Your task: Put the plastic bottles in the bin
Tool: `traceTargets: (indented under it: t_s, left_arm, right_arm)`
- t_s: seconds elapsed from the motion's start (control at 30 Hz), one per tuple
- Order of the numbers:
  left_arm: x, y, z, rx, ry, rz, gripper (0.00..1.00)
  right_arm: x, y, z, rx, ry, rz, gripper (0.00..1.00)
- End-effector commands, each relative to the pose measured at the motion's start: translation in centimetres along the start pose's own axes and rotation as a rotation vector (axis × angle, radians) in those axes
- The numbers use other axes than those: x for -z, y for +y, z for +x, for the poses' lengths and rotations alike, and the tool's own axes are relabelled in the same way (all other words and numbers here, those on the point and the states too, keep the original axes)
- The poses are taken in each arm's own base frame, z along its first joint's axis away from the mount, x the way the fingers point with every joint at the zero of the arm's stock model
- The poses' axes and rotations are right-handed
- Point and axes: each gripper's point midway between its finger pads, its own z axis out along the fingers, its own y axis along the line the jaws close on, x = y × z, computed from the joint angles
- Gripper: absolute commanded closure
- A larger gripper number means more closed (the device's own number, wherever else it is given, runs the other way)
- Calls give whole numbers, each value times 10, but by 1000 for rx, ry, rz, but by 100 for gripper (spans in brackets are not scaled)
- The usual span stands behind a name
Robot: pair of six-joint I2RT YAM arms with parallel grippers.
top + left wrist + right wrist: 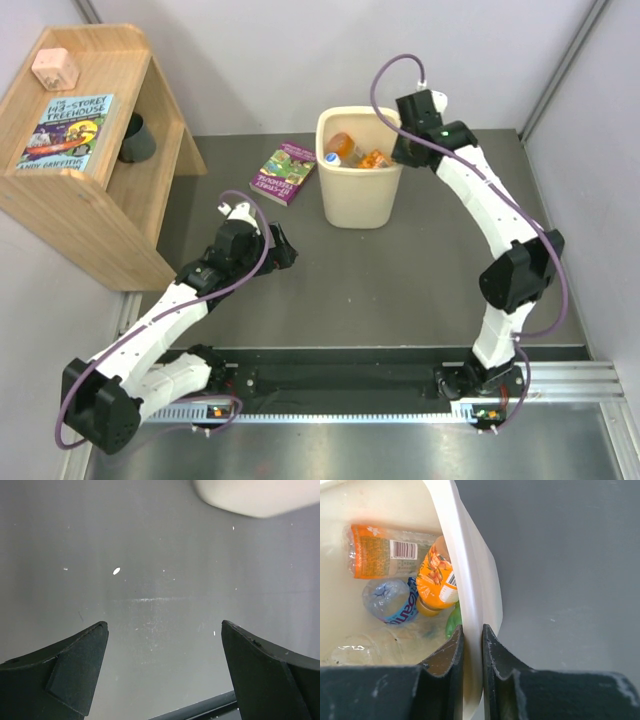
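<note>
**Plainly: five bottles in the bin, my right jaws clamped on its rim**

Everything rests on the grey bench (pixel 400 290). At its far left stands the wooden shelf (pixel 90 205), with a book (pixel 68 132) lying flat on its top board.

The bin (pixel 360 205) stands upright near the far middle of the bench. My right arm (pixel 490 205) reaches out to the bin's right-hand rim. My right jaws are pinched on the wall there, one finger inside and one outside, with the cream wall (pixel 470 580) running between them.

My left arm (pixel 170 315) bends over the left middle of the bench, well apart from the bin. My left jaws are spread wide above bare bench and hold nothing. The bin's foot (pixel 255 497) shows at the top edge of that wrist view.

A second book (pixel 283 172) lies flat just left of the bin, not touching it.

Down inside the bin lie the bottles:
- an orange one (pixel 385 555) on its side, barcode up
- another orange one (pixel 437 580) against the wall
- a clear one (pixel 390 600) with a blue label, and another clear one
- a sliver of the green one (pixel 454 620) beside my inner finger

A dark cup (pixel 136 138) sits on the shelf's lower board.
</note>
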Motion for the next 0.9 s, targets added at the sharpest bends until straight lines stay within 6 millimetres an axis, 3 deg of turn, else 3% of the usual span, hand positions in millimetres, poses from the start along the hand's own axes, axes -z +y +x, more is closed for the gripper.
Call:
traceTargets:
  t_s: [0.0, 0.17, 0.27, 0.53, 0.8, 0.87]
  left_arm:
    - [3, -6, -10, 4, -41, 20, 1]
    - [1, -8, -10, 7, -39, 26, 1]
    - [-3, -7, -7, 9, -23, 22, 1]
    - [-12, -8, 3, 17, 46, 13, 1]
    - [-10, -9, 1, -2, 42, 12, 1]
    - [-10, -9, -1, -5, 41, 11, 1]
  right_arm:
    - [63, -60, -62, -79, -167, 74, 100]
    - [82, -94, -71, -97, -186, 117, 100]
    - [82, -109, -67, -94, -176, 137, 100]
    - [51, -135, -31, -133, -100, 153, 100]
    - [24, -141, 1, -150, -49, 138, 100]
    - [28, -143, -3, -154, -68, 142, 91]
